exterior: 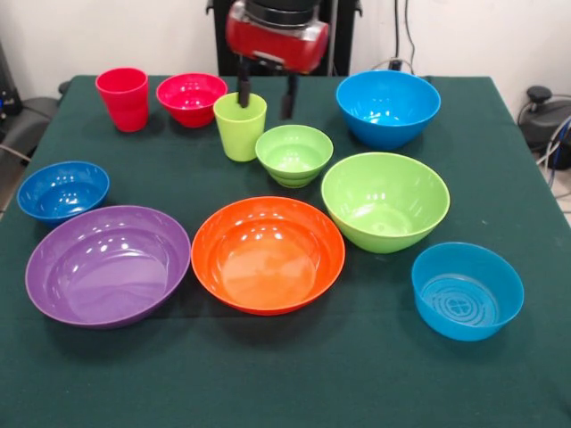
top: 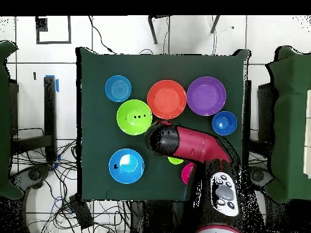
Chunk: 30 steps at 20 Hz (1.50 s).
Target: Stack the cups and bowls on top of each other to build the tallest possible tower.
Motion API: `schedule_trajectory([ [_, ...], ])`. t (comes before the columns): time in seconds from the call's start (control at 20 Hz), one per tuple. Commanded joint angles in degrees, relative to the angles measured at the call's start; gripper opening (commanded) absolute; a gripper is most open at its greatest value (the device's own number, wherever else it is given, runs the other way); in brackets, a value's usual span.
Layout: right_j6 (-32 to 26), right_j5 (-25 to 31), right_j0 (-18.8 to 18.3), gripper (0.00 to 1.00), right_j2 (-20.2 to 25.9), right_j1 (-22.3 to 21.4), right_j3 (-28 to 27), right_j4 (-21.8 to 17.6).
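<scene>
My gripper [exterior: 266, 96] is open at the far middle of the table. Both fingers are in the air, higher than the lime-green cup [exterior: 239, 129]. The red cup [exterior: 123, 98] stands at the far left, with the small red bowl [exterior: 191, 98] beside it. The teal-blue bowl [exterior: 387, 107] is at the far right and shows in the overhead view [top: 126, 165]. The small dark-blue bowl [exterior: 62, 190] sits at the left edge. All stand apart and upright; nothing is stacked. In the overhead view the arm [top: 188, 145] hides the gripper and both cups.
A small ribbed lime-green bowl [exterior: 293, 154] sits just right of the green cup. A large lime bowl [exterior: 384, 201], an orange bowl [exterior: 268, 254], a purple bowl [exterior: 108, 265] and a blue bowl [exterior: 467, 290] fill the near half of the green table [exterior: 294, 383].
</scene>
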Motion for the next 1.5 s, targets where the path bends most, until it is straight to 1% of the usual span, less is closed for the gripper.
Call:
schedule_trajectory([
  [0.05,0.61,-8.14,-3.29,1.0,7.94,2.54,7.42,-4.61],
  [0.2,0.4,-9.2,-4.16,1.0,9.28,3.81,7.57,-4.77],
  [0.55,1.83,-11.05,-4.49,1.0,11.62,5.0,8.46,-4.25],
  [0.75,2.35,-10.75,-4.24,1.0,12.16,4.79,8.53,-3.71],
  [1.2,1.72,-9.45,-4.76,1.0,12.24,4.36,8.15,-4.28],
  [1.5,1.82,-8.41,-4.82,1.0,12.37,2.72,9.33,-4.13],
])
